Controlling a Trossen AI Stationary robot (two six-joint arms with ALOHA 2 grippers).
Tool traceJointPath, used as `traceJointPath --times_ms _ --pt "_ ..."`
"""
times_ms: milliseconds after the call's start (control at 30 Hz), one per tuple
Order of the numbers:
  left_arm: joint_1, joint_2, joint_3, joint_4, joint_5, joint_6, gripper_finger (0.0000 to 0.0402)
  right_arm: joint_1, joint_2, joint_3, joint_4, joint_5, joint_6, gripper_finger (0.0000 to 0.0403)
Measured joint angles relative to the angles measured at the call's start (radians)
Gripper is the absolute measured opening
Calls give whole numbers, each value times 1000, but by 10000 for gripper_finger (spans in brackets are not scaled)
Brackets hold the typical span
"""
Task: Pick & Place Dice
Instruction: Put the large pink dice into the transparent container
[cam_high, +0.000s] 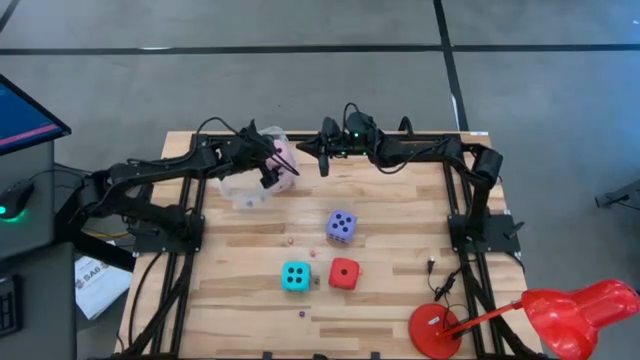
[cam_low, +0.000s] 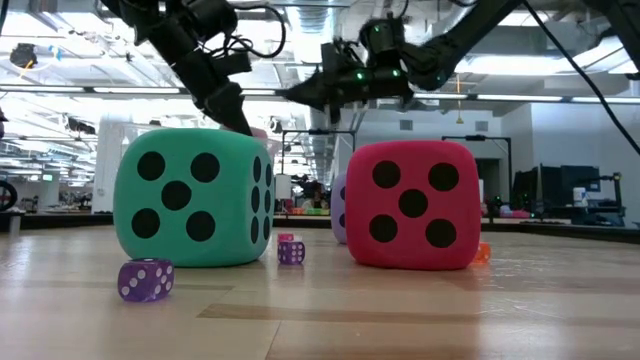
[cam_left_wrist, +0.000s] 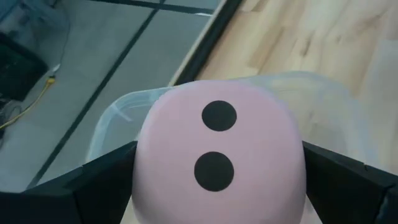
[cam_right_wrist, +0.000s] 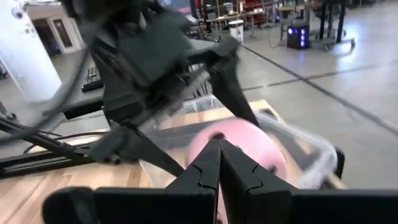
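Note:
A pale pink die (cam_left_wrist: 217, 155), its two-pip face toward the camera, sits between my left gripper's (cam_high: 277, 165) fingers over the clear tub (cam_left_wrist: 118, 118) at the table's far left. The tub (cam_high: 245, 185) stands on the wood. My right gripper (cam_high: 320, 152) hovers shut just right of the tub, and its wrist view shows its fingers (cam_right_wrist: 221, 165) pointing at the pink die (cam_right_wrist: 239, 146). The violet-blue die (cam_high: 341, 226), cyan die (cam_high: 295, 276) and red die (cam_high: 344, 273) rest on the table's middle. I see no second pink die. My left gripper pinches the pink die between its two fingers (cam_left_wrist: 102, 183), one on each opposite side face (cam_left_wrist: 146, 168). The fingers come from above, slanting toward the table's right side. The die is held over the tub's opening; its underside is hidden.
Several tiny purple and pink dice lie scattered on the wood (cam_low: 145, 280) (cam_low: 291, 250). A red desk lamp (cam_high: 560, 315) stands at the near right corner. The arms' black frames line both sides of the table. Bare wood lies between the tub and the three large dice.

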Motion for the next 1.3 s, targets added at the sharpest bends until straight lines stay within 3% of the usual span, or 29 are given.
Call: traceJointPath --times_ms 300,533,800,1067,1300 --pt "0 -2 0 14 11 4 398 42 -2 100 -154 71 -119 0" --pt "-3 -24 -1 28 13 47 398 42 32 103 -105 105 -125 0" --pt "-3 -32 -1 21 13 47 398 40 180 250 -108 16 -84 0" --pt "-3 -32 -1 12 14 48 398 49 302 473 -351 -13 -108 0" --pt "-3 -46 0 12 -4 54 398 49 348 540 -439 -15 -119 0"
